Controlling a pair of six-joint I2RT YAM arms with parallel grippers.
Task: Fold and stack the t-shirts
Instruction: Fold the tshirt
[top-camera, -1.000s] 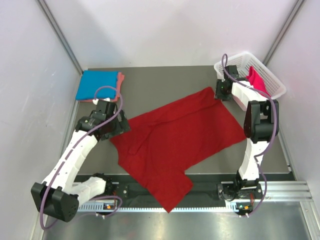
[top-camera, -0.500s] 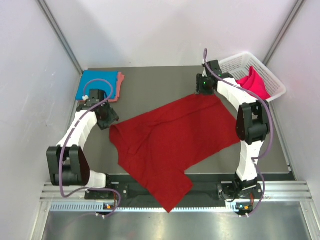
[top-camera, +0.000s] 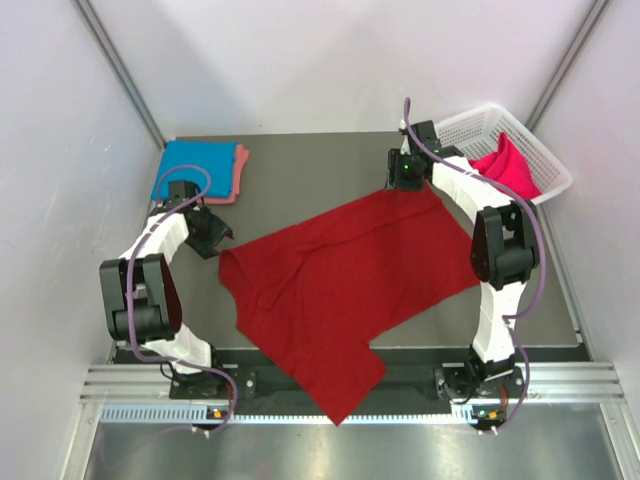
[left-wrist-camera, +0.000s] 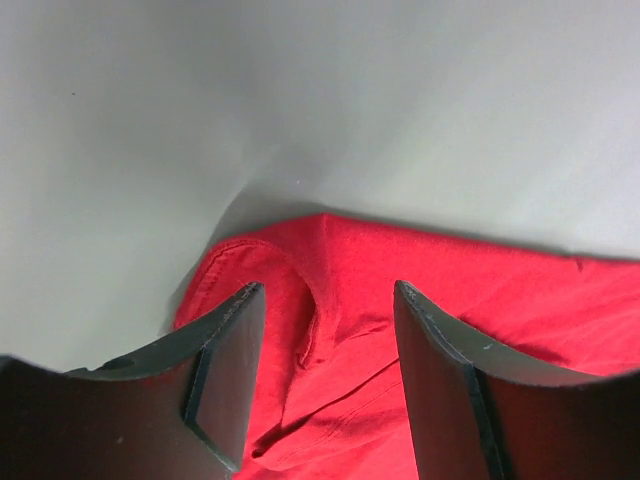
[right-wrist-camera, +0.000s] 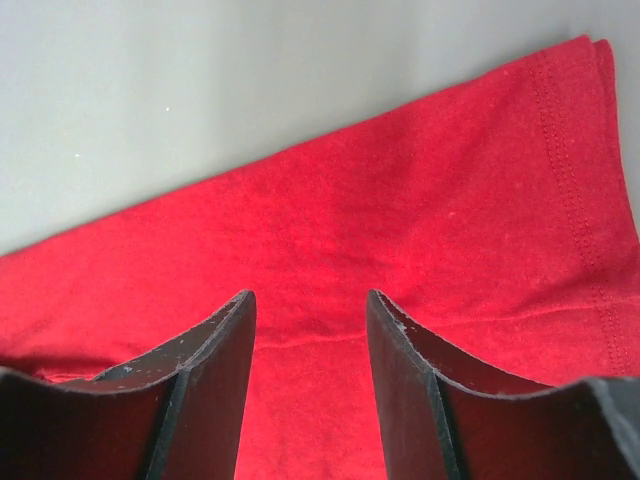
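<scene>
Now I am hovering the left gripper (left-wrist-camera: 327, 295) and right gripper (right-wrist-camera: 308, 300) over the dark red t-shirt (top-camera: 350, 270). Both are about half open, empty.

The blue shirt (top-camera: 192, 168) hides most of the salmon shirt (top-camera: 241, 166).

Robotics lab test cell, plain white panel walls (top-camera: 330, 60), alu frame rail (top-camera: 570, 385), grey bench (top-camera: 310, 165)

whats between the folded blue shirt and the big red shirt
The left gripper, open, sits between the blue shirt and the dark red shirt's left corner, clearest in the top view.
</scene>
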